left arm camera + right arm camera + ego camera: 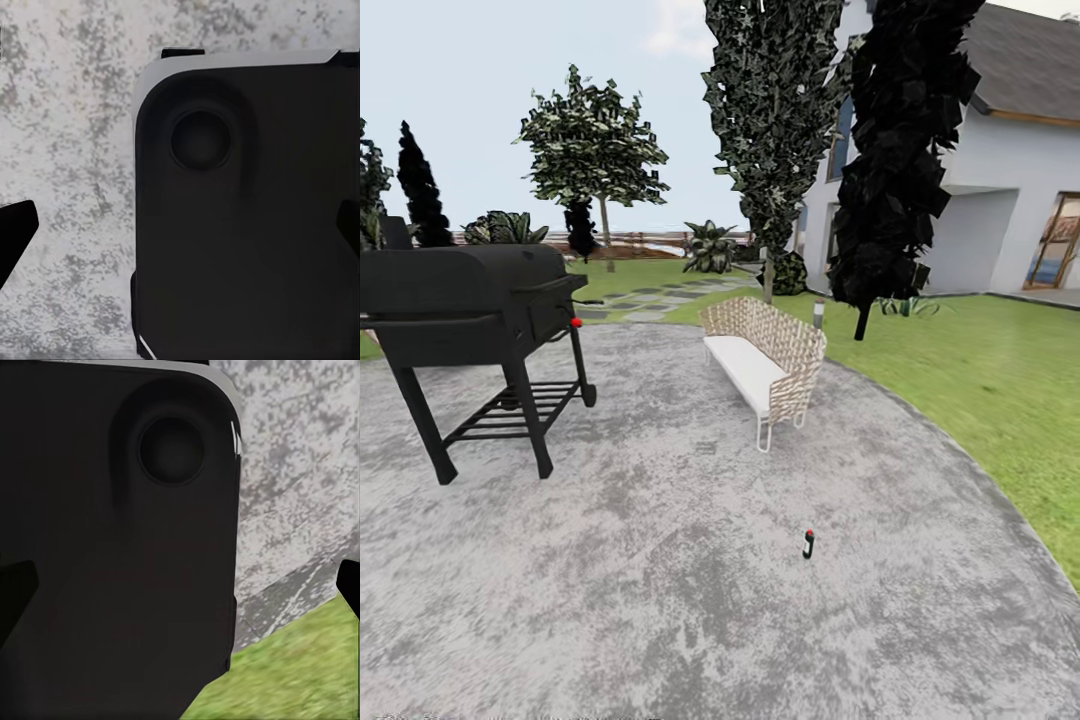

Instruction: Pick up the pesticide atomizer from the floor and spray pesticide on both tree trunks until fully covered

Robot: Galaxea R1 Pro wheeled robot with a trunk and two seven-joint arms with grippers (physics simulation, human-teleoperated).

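Observation:
A tiny dark upright object with a red top stands alone on the grey paving, right of centre; it is too small to tell whether it is the pesticide atomizer. Far back on the lawn stands a tree with a broad mottled green crown and a thin-looking bare trunk. A taller, narrow mottled green tree rises behind the bench. My left gripper and right gripper are both open and hold nothing; their dark fingertips sit at the view edges, over a dark part of my own body.
A black barbecue grill stands at the left on the paving. A wicker bench with a white cushion sits mid-patio. A near-black conifer, a grey bollard and a white house are at the right, with grass around the patio.

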